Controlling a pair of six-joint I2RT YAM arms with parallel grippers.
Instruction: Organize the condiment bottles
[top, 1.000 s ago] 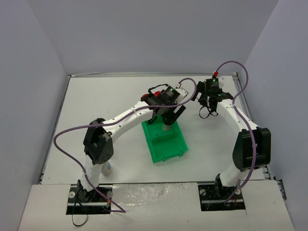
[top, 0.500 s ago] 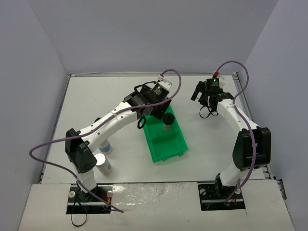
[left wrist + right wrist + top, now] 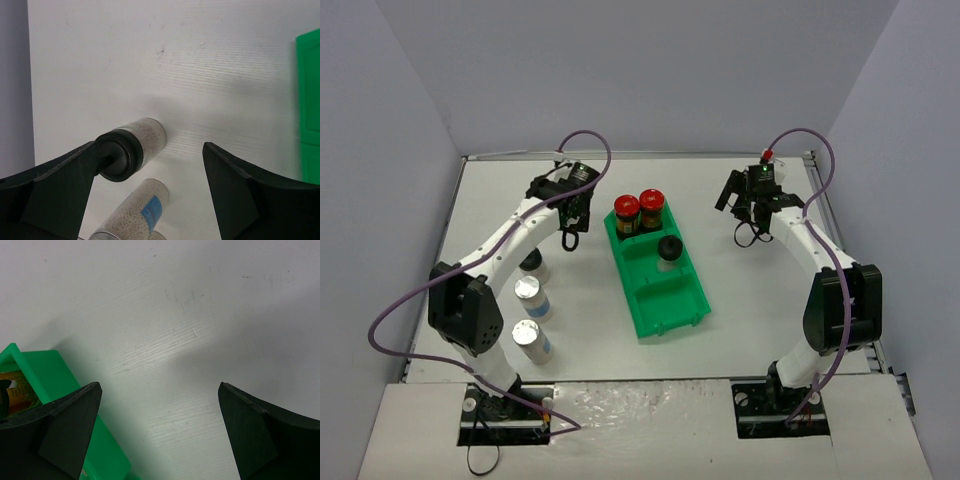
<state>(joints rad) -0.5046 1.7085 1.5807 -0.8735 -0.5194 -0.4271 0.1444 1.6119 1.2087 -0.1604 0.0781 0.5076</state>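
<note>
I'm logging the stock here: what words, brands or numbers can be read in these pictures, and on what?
No text is readable in any view.
Two red-capped jars: yellow labels, print too small to read.
Silver-capped bottle: blue label patch, blurred, no letters legible.

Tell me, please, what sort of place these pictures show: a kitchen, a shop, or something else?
Probably a robot test cell in a laboratory: plain grey partition walls surround a white table, with a white left robot arm and right robot arm bolted at its near edge.
</note>
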